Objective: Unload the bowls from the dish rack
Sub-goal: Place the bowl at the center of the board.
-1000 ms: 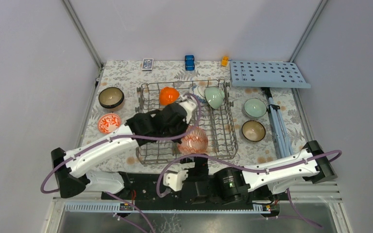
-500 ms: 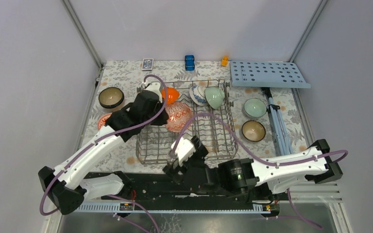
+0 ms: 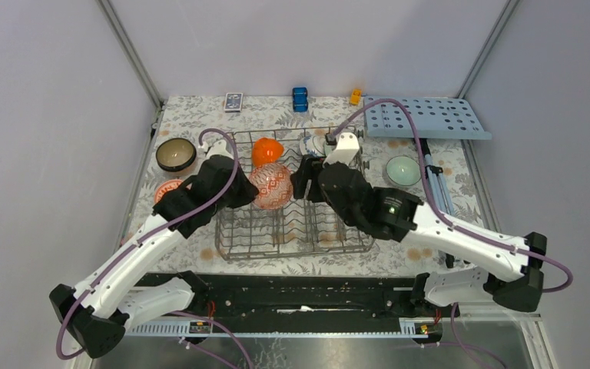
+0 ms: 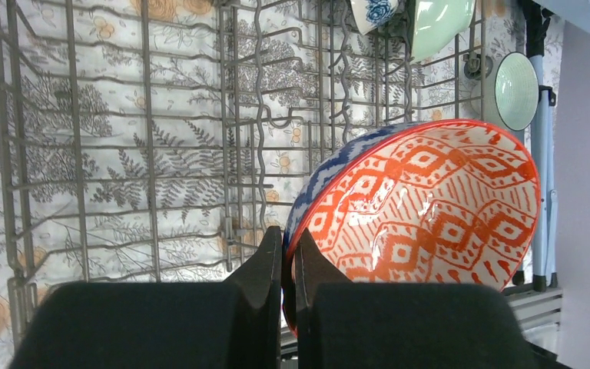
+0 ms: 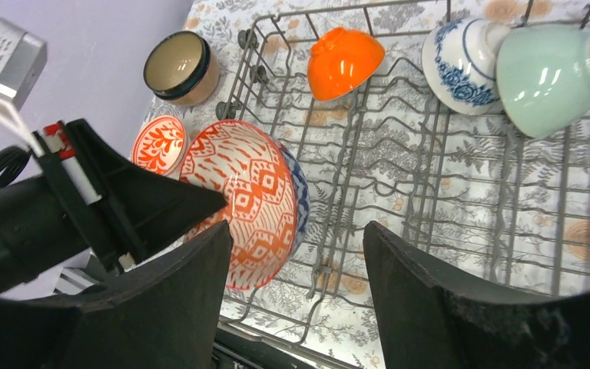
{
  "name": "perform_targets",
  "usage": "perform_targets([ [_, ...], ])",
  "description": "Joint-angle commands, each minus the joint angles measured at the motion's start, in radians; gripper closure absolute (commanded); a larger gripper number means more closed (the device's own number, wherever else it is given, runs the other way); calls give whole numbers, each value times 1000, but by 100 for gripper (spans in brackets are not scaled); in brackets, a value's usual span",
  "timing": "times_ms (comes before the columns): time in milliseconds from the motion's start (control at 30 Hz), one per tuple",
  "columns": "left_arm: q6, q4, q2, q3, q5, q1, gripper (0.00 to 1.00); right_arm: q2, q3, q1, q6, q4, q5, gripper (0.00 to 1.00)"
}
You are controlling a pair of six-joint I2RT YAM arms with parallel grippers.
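My left gripper (image 3: 247,192) is shut on the rim of a red-and-white patterned bowl (image 3: 270,186) with a blue outside. It holds the bowl tilted above the left half of the grey wire dish rack (image 3: 353,238). The left wrist view shows the jaws (image 4: 288,238) pinching that rim (image 4: 430,200). My right gripper (image 3: 306,183) is open and empty over the rack's middle (image 5: 298,231). An orange bowl (image 5: 343,61), a blue-and-white bowl (image 5: 461,65) and a pale green bowl (image 5: 545,77) stand at the rack's far end.
On the table left of the rack are a dark brown bowl (image 3: 175,154) and a small red-and-white bowl (image 5: 160,144). A pale green bowl (image 3: 403,171) sits to the right. A light-blue board with holes (image 3: 426,117), a blue toy (image 3: 300,98) and a card box (image 3: 233,101) lie at the back.
My left gripper has carried the patterned bowl from the rack's front towards its left middle. My right arm has swung from the near edge up over the rack, with its jaws open.
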Motion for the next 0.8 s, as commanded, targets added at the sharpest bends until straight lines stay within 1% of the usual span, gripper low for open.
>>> perform_targets([
  [0, -132, 11, 2, 18, -1, 2, 100, 95, 83, -67, 51, -23, -189, 30],
  [67, -145, -29, 26, 36, 7, 2, 100, 136, 108, -90, 34, -41, -231, 31],
  [167, -151, -52, 44, 45, 12, 2, 100, 173, 122, -96, 5, -49, -250, 37],
  [300, -158, -54, 33, 35, 5, 2, 100, 218, 127, -98, -22, -80, -215, 44],
  [367, -161, -57, 31, 33, -2, 2, 100, 233, 125, -99, -28, -78, -222, 46],
  [600, -167, -67, 42, 30, 2, 2, 100, 297, 165, -102, -54, -114, -213, 51],
  [767, -166, -67, 36, 25, 4, 2, 100, 326, 180, -107, -66, -127, -203, 59],
])
